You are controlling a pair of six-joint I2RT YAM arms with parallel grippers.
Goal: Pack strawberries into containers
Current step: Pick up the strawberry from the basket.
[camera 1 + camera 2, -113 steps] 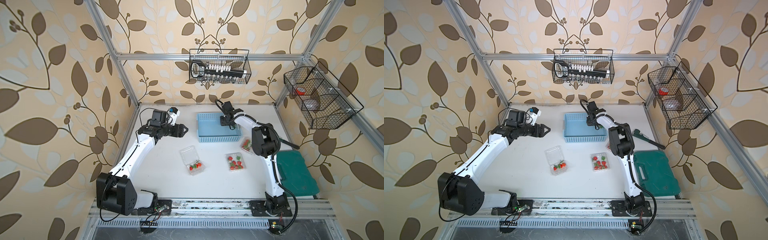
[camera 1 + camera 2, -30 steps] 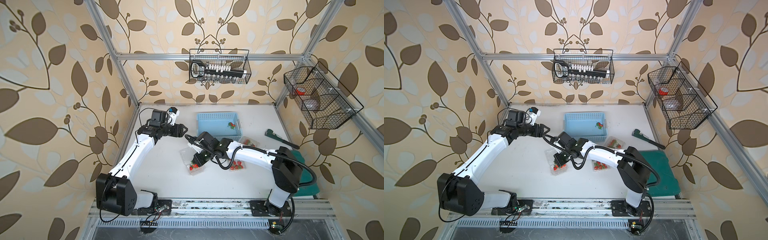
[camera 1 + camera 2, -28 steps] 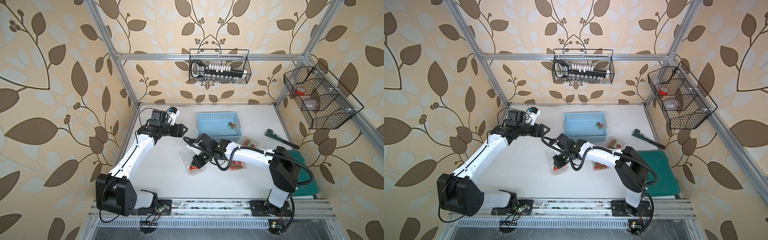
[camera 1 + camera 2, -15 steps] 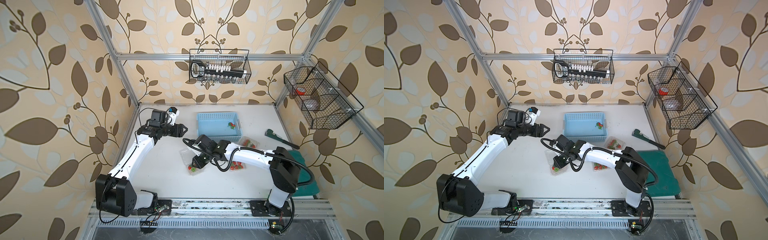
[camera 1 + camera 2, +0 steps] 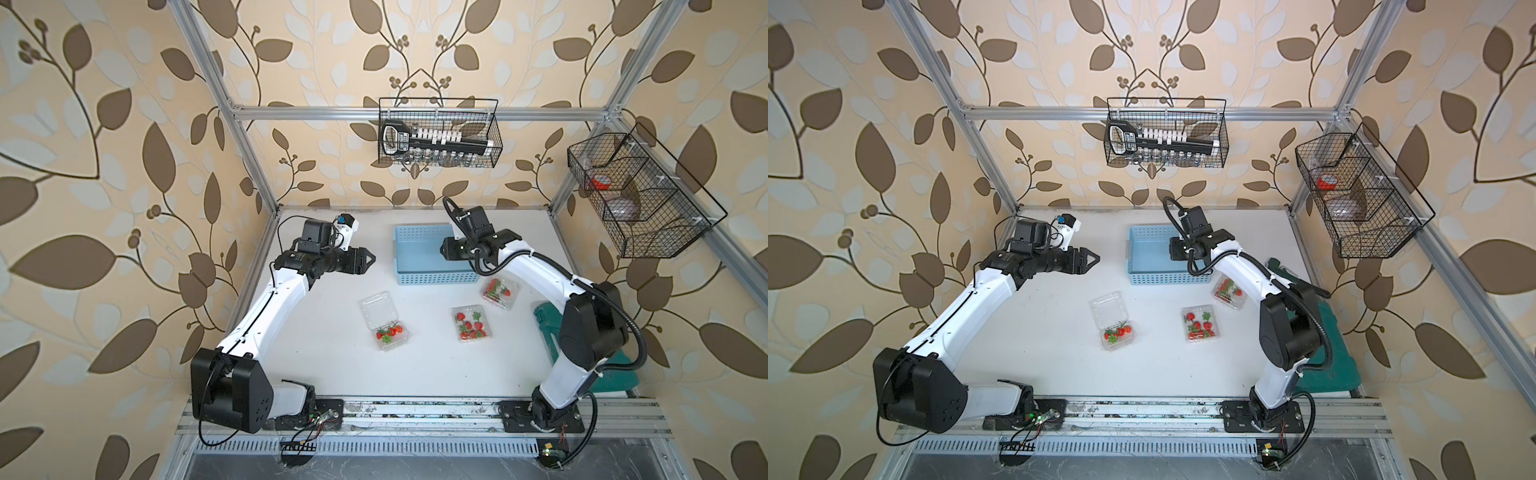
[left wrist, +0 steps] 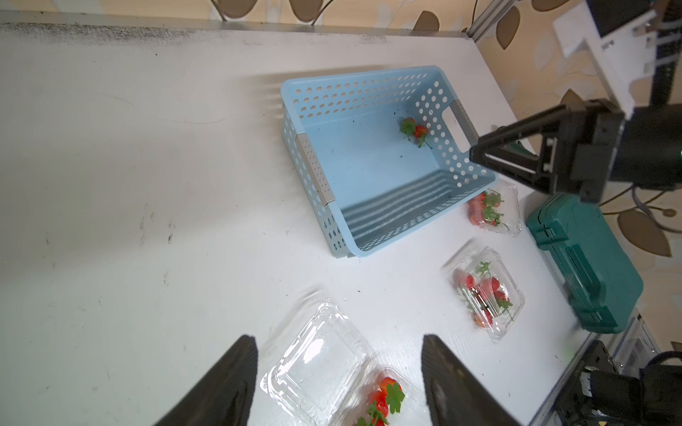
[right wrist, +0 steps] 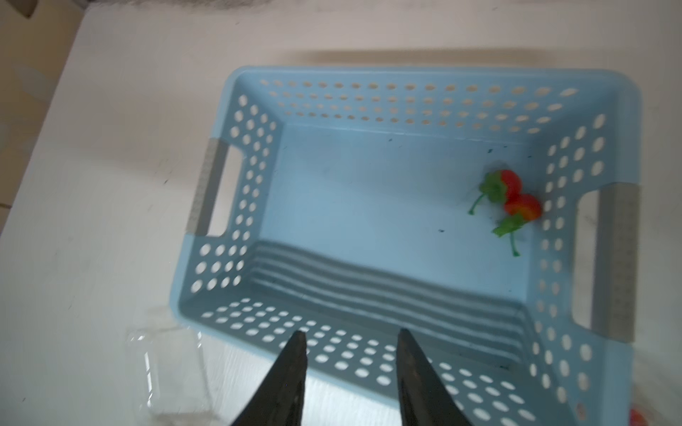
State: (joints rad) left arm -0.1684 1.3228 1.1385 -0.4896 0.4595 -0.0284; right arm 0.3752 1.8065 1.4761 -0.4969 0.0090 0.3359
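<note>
The right pincer (image 7: 350,333) is hovering open and empty over the blue basket (image 7: 406,99), where two strawberries (image 7: 513,195) are lying near one handle. The left pincer (image 6: 337,337) is hanging open and empty above the bench (image 6: 147,184), where three containers (image 5: 376,307) are holding more strawberries.

Clear, thin, glossy plastic for the 3 containers (image 5: 376,309). Matt light blue perforated plastic for the basket (image 6: 361,92), with grey textured grips. White, matt, scuffed table (image 6: 147,184). Matt ribbed green plastic case (image 6: 586,258). Black metal wire racks (image 5: 438,99); silvery brushed metal frame (image 5: 311,111).
</note>
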